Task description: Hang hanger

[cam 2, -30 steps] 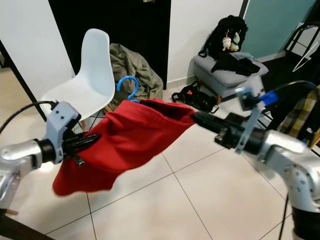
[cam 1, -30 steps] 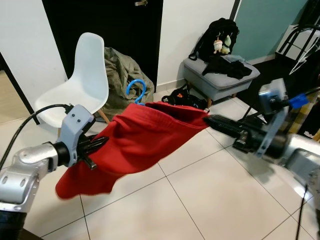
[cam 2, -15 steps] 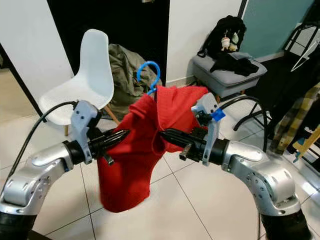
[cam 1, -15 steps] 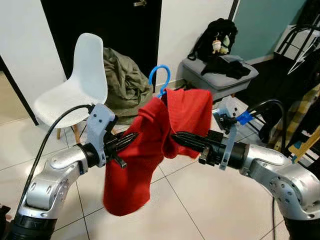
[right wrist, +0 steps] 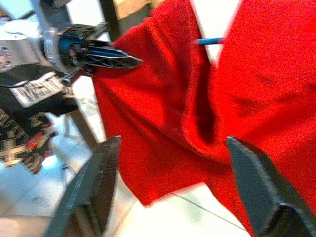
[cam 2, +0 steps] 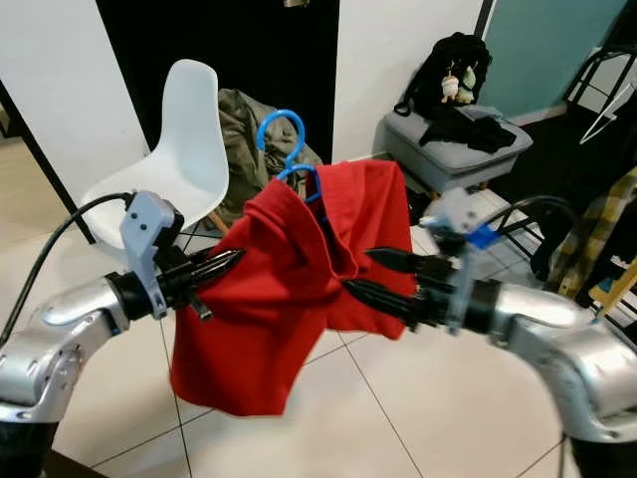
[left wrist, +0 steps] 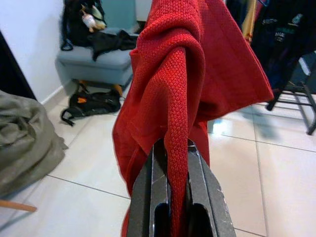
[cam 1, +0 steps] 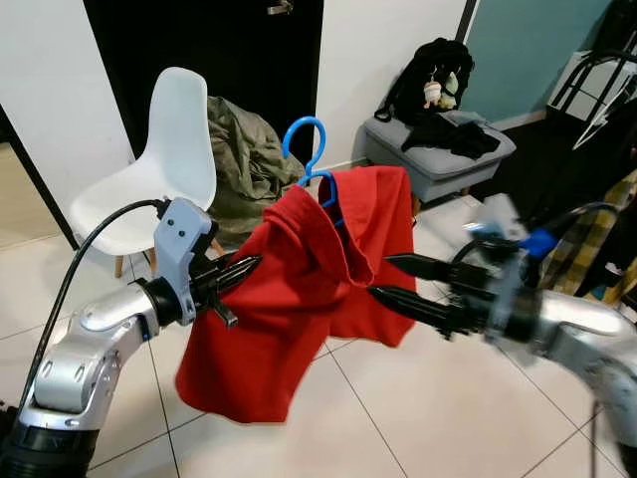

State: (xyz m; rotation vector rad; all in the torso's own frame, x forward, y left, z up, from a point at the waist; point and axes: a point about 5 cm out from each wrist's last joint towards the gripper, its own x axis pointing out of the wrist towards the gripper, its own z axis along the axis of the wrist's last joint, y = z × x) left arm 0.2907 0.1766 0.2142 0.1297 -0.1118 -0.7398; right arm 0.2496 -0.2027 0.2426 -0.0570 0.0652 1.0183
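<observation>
A red garment (cam 1: 299, 289) hangs on a blue hanger (cam 1: 304, 139) whose hook sticks up above the cloth. My left gripper (cam 1: 244, 267) is shut on a fold of the garment's left side; the left wrist view shows the red knit (left wrist: 182, 89) pinched between the fingers (left wrist: 148, 197). My right gripper (cam 1: 383, 277) is open at the garment's right edge, with nothing clamped. In the right wrist view its fingers (right wrist: 98, 187) stand wide apart in front of the red cloth (right wrist: 173, 98), and a bit of blue hanger (right wrist: 207, 41) shows.
A white chair (cam 1: 159, 169) and an olive heap (cam 1: 244, 149) stand by the dark doorway behind. A grey ottoman (cam 1: 438, 149) with black clothes, a backpack (cam 1: 428, 75) and a floor bag (cam 1: 373, 194) are at the back right. A clothes rack (cam 1: 597, 80) is at the far right.
My right gripper has let go of the garment, opened and drawn back to the right. The garment now sags wider from my left gripper, and the hanger hook has shifted slightly left.
</observation>
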